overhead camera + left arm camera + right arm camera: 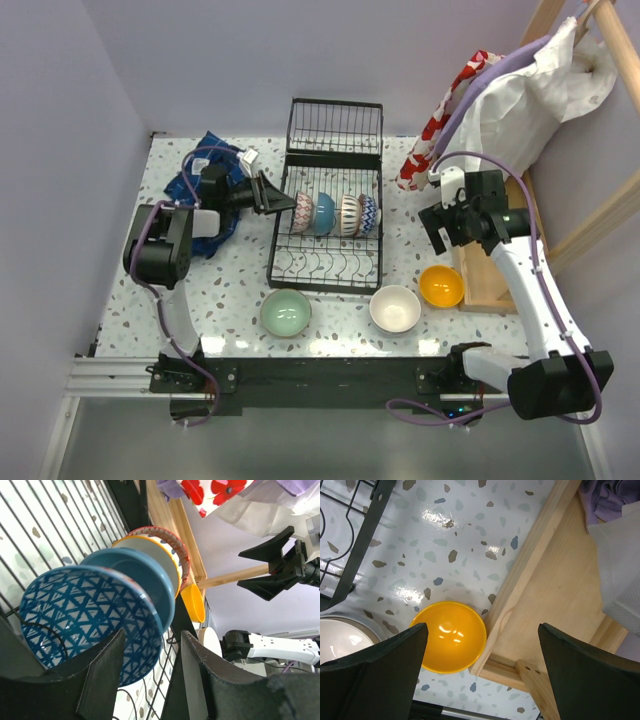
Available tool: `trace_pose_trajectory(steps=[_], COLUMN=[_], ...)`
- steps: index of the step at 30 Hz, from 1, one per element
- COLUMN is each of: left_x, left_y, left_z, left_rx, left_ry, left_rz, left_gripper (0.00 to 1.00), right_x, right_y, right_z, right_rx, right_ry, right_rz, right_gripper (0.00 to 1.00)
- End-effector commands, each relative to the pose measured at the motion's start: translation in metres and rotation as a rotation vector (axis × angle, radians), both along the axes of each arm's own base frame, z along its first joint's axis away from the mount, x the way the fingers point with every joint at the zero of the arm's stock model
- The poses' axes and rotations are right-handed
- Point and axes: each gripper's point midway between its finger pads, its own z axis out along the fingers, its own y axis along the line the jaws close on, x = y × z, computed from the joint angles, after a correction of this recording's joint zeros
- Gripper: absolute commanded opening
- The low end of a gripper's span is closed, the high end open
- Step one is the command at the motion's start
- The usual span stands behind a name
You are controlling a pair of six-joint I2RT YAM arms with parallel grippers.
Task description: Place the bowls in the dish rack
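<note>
**Four bowls racked, three loose on the table**

We see the dish rack (pixel 330 255) straight ahead of the left claw (pixel 283 200). Its long axis runs crosswise to that claw's reach, and its upright end panel is at the end far from the arm bases. A row of bowls (pixel 335 213) stands on edge across it. The blue-patterned bowl (pixel 85 620) is just past the fingertips. This claw is partly open and grips nothing. The green bowl (pixel 286 312) and white bowl (pixel 395 308) lie on the table (pixel 230 290), nearer the bases. The right claw (pixel 437 230) is spread wide and empty above the yellow bowl (pixel 452 637), which touches the wooden tray (pixel 555 595).
</note>
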Motion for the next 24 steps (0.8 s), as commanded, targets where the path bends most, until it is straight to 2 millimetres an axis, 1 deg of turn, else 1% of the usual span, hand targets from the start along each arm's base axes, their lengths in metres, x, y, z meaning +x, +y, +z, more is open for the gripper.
trace_pose_trajectory(steps=[1, 5, 8, 9, 10, 11, 12, 14, 15, 16, 17, 18, 19, 20, 21, 22, 23, 24], left_x=[0.007, 0.008, 0.011, 0.013, 0.013, 0.018, 0.020, 0.028, 0.029, 0.030, 0.026, 0.031, 0.028, 0.032, 0.024, 0.018, 0.007, -0.003], left_y=[0.005, 0.007, 0.010, 0.014, 0.016, 0.019, 0.027, 0.038, 0.048, 0.052, 0.051, 0.071, 0.076, 0.083, 0.088, 0.091, 0.096, 0.096], left_z=[0.035, 0.037, 0.047, 0.046, 0.050, 0.052, 0.045, 0.044, 0.041, 0.043, 0.046, 0.050, 0.062, 0.070, 0.063, 0.074, 0.067, 0.080], left_rx=[0.004, 0.007, 0.012, 0.022, 0.029, 0.053, 0.079, 0.128, 0.136, 0.137, 0.129, 0.134, 0.141, 0.184, 0.227, 0.279, 0.378, 0.423], left_ry=[-0.144, -0.154, -0.191, -0.176, -0.187, -0.229, -0.186, -0.217, -0.197, -0.199, -0.201, -0.207, -0.236, -0.317, -0.261, -0.310, -0.346, -0.410], left_rz=[0.010, 0.014, 0.022, 0.032, 0.035, 0.048, 0.070, 0.101, 0.119, 0.126, 0.109, 0.148, 0.150, 0.153, 0.146, 0.138, 0.089, 0.068], left_gripper=[0.54, 0.54, 0.54, 0.54, 0.55, 0.55, 0.56, 0.57, 0.63, 0.64, 0.67, 0.67, 0.67, 0.67, 0.67, 0.66, 0.66, 0.66], right_x=[0.003, 0.004, 0.003, 0.004, 0.003, 0.003, 0.004, 0.004, 0.004, 0.005, 0.005, 0.005, 0.005, 0.004, 0.003, 0.001, 0.000, -0.002], right_y=[0.001, 0.001, 0.001, 0.001, 0.001, 0.001, 0.001, 0.001, 0.001, 0.001, 0.001, 0.000, 0.001, 0.004, 0.006, 0.006, 0.006, 0.009], right_z=[0.010, 0.012, 0.013, 0.013, 0.013, 0.013, 0.013, 0.014, 0.014, 0.015, 0.018, 0.018, 0.020, 0.021, 0.021, 0.021, 0.019, 0.018], right_rx=[0.013, 0.014, 0.014, 0.014, 0.014, 0.014, 0.014, 0.014, 0.013, 0.012, 0.011, 0.010, 0.005, 0.015, 0.019, 0.009, 0.005, 0.001], right_ry=[-0.059, -0.062, -0.059, -0.060, -0.060, -0.060, -0.060, -0.062, -0.060, -0.065, -0.070, -0.067, -0.070, -0.071, -0.066, -0.068, -0.058, -0.052], right_rz=[0.001, 0.000, -0.002, 0.000, 0.000, 0.000, 0.000, 0.000, 0.001, 0.002, 0.005, 0.004, 0.013, 0.034, 0.052, 0.075, 0.087, 0.125], right_gripper=[0.96, 0.96, 0.96, 0.96, 0.96, 0.96, 0.96, 0.96, 0.96, 0.96, 0.96, 0.96, 0.96, 0.96, 0.96, 0.96, 0.96, 0.96])
